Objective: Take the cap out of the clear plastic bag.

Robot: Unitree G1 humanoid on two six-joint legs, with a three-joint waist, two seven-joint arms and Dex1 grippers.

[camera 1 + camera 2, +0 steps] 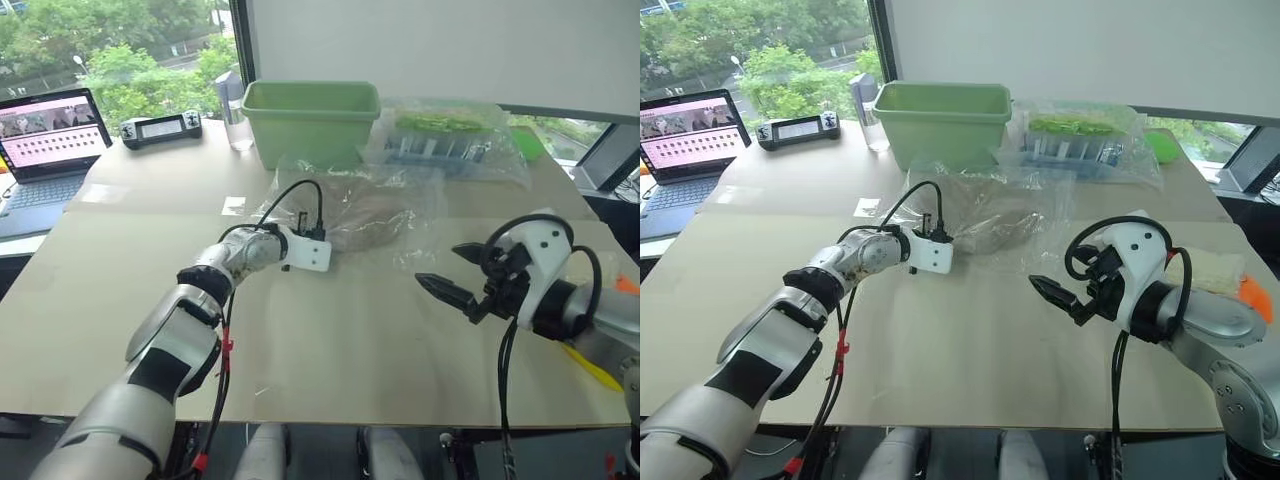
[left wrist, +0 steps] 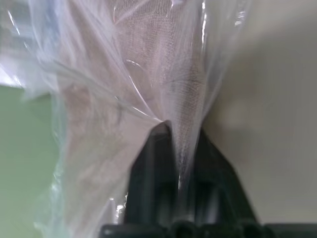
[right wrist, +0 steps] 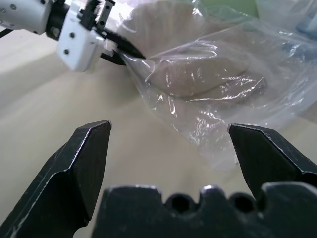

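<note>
The clear plastic bag lies crumpled on the table in front of the green tub. Inside it the beige cap shows through the film, lying flat. My left gripper is at the bag's near left edge, shut on a pinch of the plastic. In the left wrist view its black fingers meet on the film, with the cap's fabric just beyond. My right gripper hovers above the table to the right of the bag. It is open with nothing between its fingers and points left toward the bag.
A green tub stands behind the bag, and another clear bag with green and blue contents lies to its right. A laptop, a controller and a bottle are at the far left. Small yellow and orange items lie near the right edge.
</note>
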